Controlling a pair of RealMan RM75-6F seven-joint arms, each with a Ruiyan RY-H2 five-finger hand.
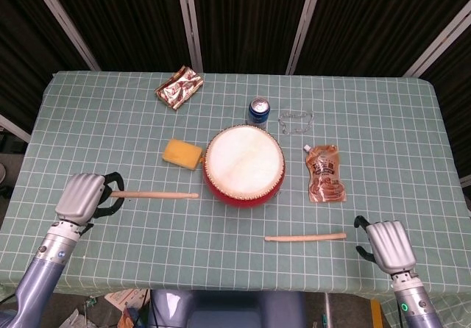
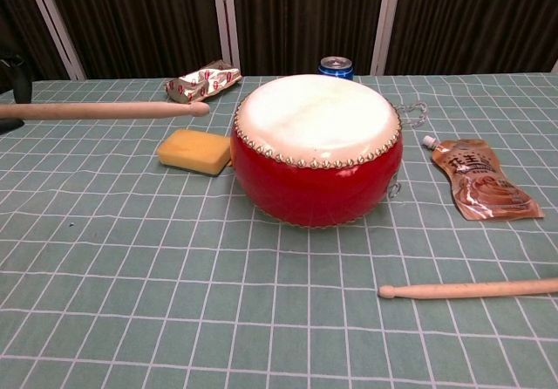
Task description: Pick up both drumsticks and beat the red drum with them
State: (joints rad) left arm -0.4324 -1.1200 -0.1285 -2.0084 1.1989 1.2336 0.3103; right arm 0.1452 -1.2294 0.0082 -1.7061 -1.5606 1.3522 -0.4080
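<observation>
Holding one drumstick [image 1: 154,194] by its end in the left hand [image 1: 79,198], lifted off the table [image 1: 110,129] and pointing level toward the red drum [image 1: 243,165], probably so as to be ready for beating. Reaching with the right hand [image 1: 387,245], fingers curled on nothing, just beside the thick end of the second drumstick [image 1: 305,237], lying flat in front of the drum, apparently to take it next.

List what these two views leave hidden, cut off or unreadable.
- Left hand: the chest view's left edge cuts off nearly all of it; only black fingertips and the held drumstick show.
- Right hand: outside the chest view; in the head view its back hides part of the fingers.
- Second drumstick: butt cut off by the chest view's right edge.
- Pouch: print too small.
</observation>
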